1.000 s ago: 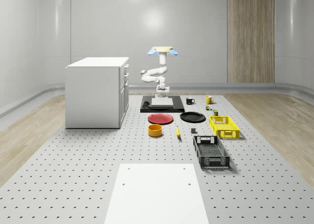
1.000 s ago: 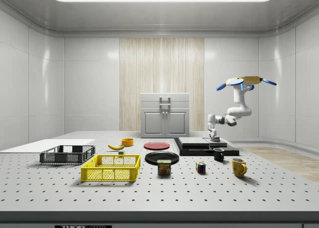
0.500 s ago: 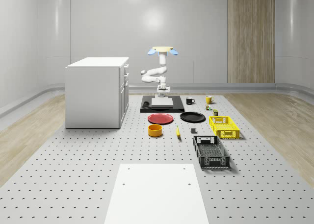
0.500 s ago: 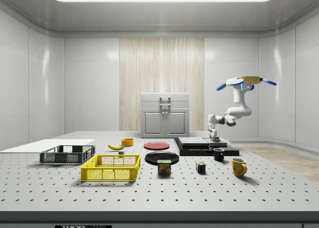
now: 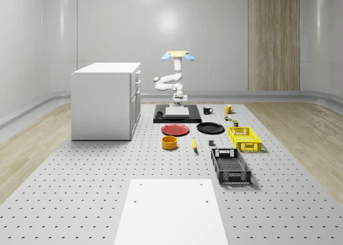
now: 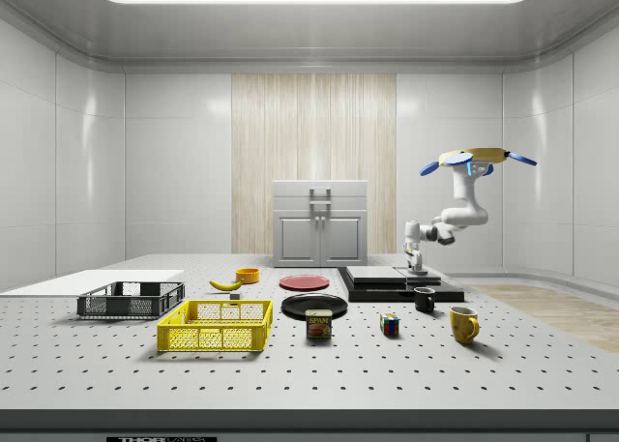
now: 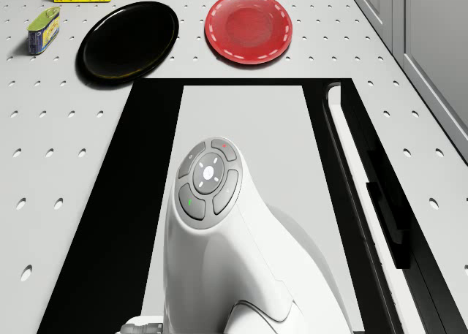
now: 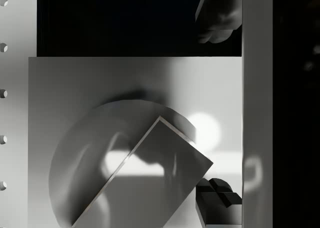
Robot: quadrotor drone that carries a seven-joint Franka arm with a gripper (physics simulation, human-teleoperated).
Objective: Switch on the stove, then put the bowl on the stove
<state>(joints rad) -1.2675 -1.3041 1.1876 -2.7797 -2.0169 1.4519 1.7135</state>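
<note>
Stove [image 5: 177, 115] as landmark: the drone [image 5: 177, 55] hovers over its far end with the arm folded down, the gripper [image 6: 417, 264] low over the plate, so air above the stove's far half is taken. On the whole-scene view's left the tall cabinet [image 5: 105, 100] walls off that side. Toward the camera, the red plate [image 5: 175, 129] and black plate [image 5: 210, 128] lie flat near the stove edge; the orange bowl [image 5: 169, 142] stands closer to the camera than them, with open table around it.

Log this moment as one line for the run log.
drone: hovering above black stove | gripper: low over stove's grey plate | orange round bowl: on table, untouched, near red plate
</note>
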